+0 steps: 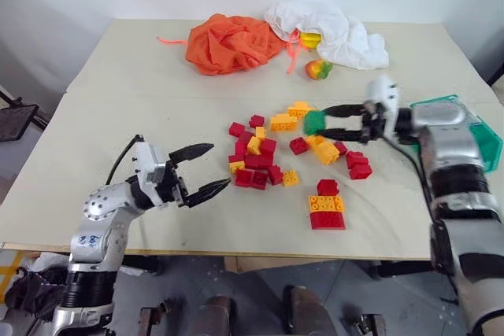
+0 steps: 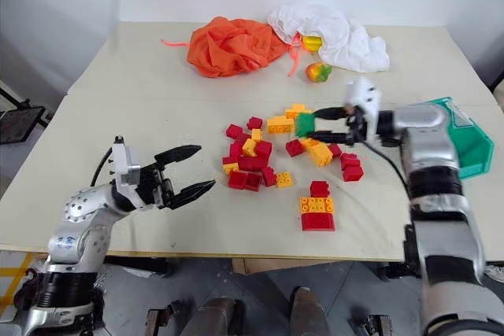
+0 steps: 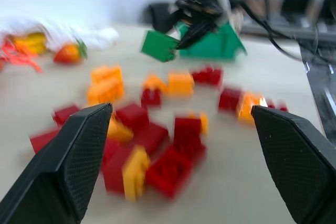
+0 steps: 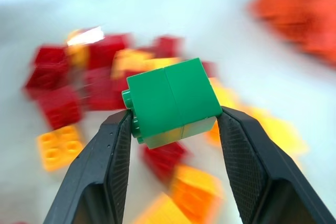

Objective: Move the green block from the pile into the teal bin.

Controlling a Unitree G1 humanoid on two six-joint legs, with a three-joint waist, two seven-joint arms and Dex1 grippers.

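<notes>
My right gripper (image 1: 327,121) is shut on the green block (image 1: 315,122), holding it in the air above the right side of the pile (image 1: 264,155) of red, yellow and orange bricks. The right wrist view shows the green block (image 4: 170,100) clamped between both fingers (image 4: 113,161). The teal bin (image 1: 484,135) stands at the table's right edge, behind my right forearm and partly hidden by it. My left gripper (image 1: 203,169) hovers open to the left of the pile, with nothing between its fingers; its own view shows the green block (image 3: 159,45) held up in front of the teal bin (image 3: 220,43).
An orange cloth (image 1: 232,43) and a white cloth (image 1: 331,31) lie at the table's far side, with a toy fruit (image 1: 318,69) beside them. A small stack of red and orange bricks (image 1: 327,206) sits near the front edge.
</notes>
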